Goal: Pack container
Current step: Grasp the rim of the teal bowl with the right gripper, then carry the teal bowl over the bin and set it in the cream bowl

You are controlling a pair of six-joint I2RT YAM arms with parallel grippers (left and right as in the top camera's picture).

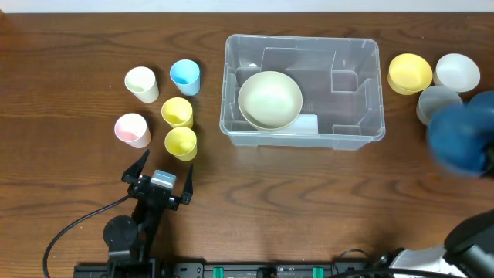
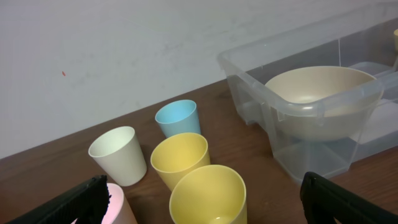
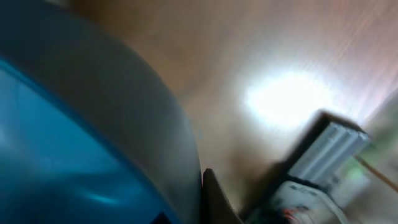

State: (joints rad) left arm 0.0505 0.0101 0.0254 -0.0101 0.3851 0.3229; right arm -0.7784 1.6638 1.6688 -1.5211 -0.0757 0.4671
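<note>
Seen from overhead, the clear container point(image 1: 363, 93) sits at the middle of the brown table point(image 1: 293, 208) with a cream bowl point(image 1: 270, 100) in its left half. Left of it stand five cups: a cream cup point(image 1: 141, 83), a blue cup point(image 1: 185, 76), two yellow cups point(image 1: 177, 112) point(image 1: 181, 142) and a pink cup point(image 1: 132, 130). Below them the left gripper point(image 1: 168, 159) has its fingers spread wide, with nothing between them. At the right edge a yellow bowl point(image 1: 410, 73), a white bowl point(image 1: 457, 72) and a grey bowl point(image 1: 436, 100) cluster together, with a blurred blue bowl point(image 1: 463, 135) just below them. The left wrist view adds what the overhead cannot: the cups' open mouths from the side, the cream bowl tilted against the container's near end, and a pale wall point(image 2: 124, 50) behind the table. The right wrist view is heavily blurred, its left side filled by the blue bowl's curved wall, with one dark finger point(image 3: 214, 199) of the right gripper point(image 3: 200, 190) at the bottom. That gripper grips the bowl by its rim.
</note>
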